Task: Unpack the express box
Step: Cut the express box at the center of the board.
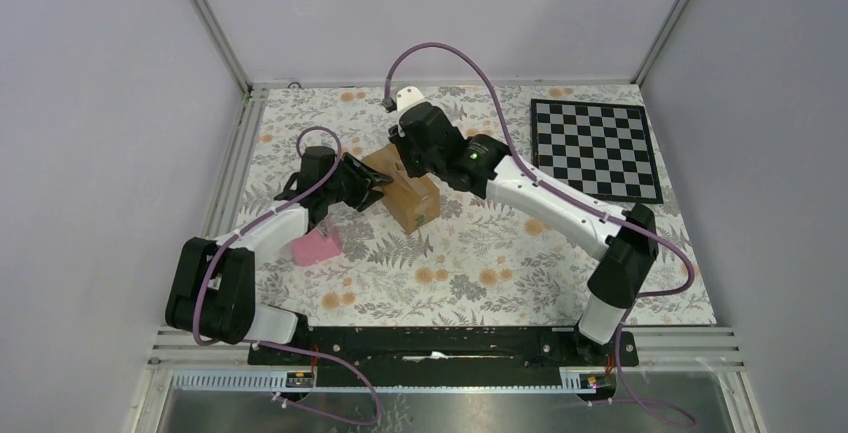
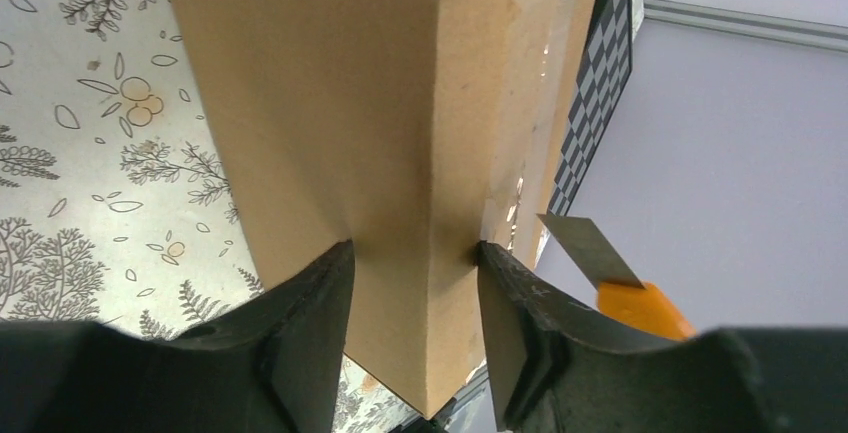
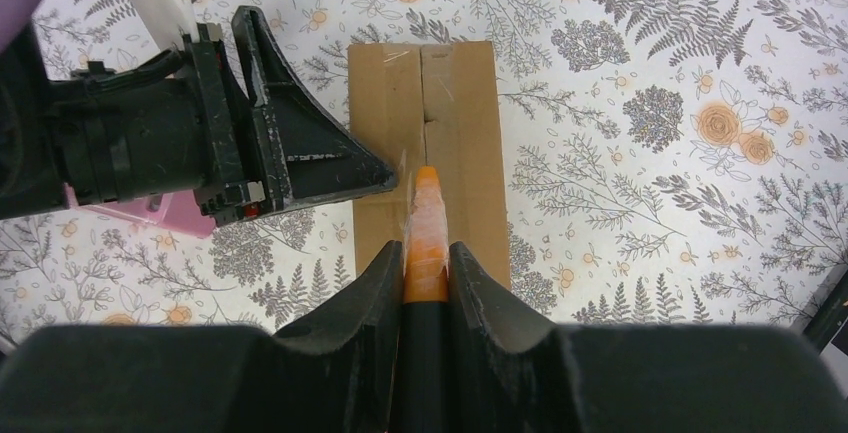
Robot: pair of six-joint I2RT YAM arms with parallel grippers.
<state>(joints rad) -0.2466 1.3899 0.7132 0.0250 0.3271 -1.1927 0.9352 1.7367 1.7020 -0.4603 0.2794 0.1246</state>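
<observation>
Straddling a corner of the express box [image 2: 330,103], the left hand [image 2: 415,251] is closing.

pink wedge [image 1: 316,247] and checkerboard [image 1: 597,149] lie on floral tabletop [image 1: 500,253].

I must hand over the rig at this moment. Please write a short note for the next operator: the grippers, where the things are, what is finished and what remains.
Left gripper: closing around one edge of the express box, to brace it on the table.
Right gripper: shut on the orange cutter, with its tip on the taped centre seam of the box top.
Pink wedge: on the table beside the left arm, apart from the box.
Done: cutter at the seam.
Left: the flaps are closed. Slit the tape, open them, empty the box. How far the tape is cut cannot be told.
</observation>
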